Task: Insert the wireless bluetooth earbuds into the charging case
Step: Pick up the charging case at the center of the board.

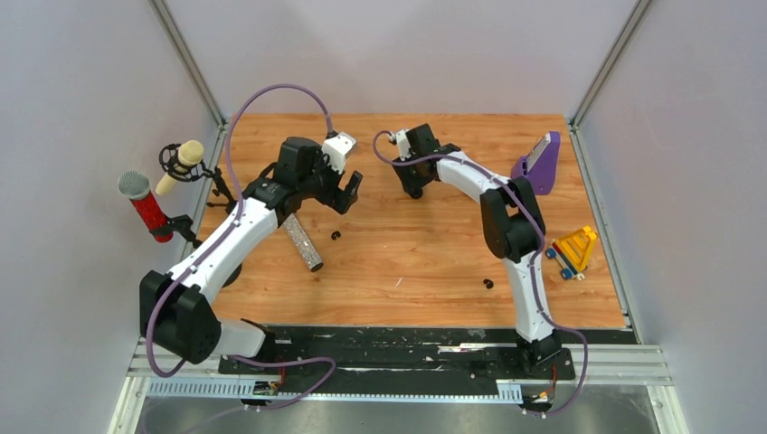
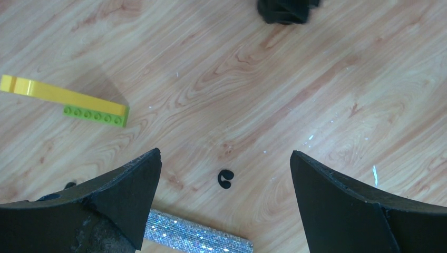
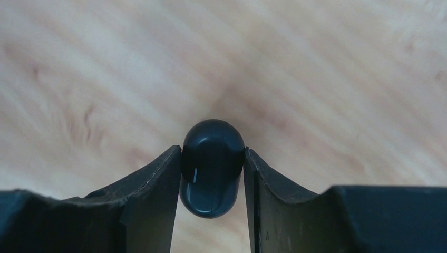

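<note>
Clamping the case (image 3: 212,176) in the right gripper (image 3: 212,152), low over the table (image 2: 274,79), probably to steady it for loading. Left gripper (image 2: 225,154) is spread wide, hovering high and tilted, off to the side of a black bud (image 2: 225,178), not lined up for a pick. Second bud (image 1: 488,284) lies well apart.

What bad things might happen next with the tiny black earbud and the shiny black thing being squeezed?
1. The tiny black rounded earbud lies close to the glittery silver bar; the open left gripper might nudge the bar or knock the bud away.
2. The right gripper pinches the glossy black rounded case only by its smooth sides, so it might slip out.
</note>
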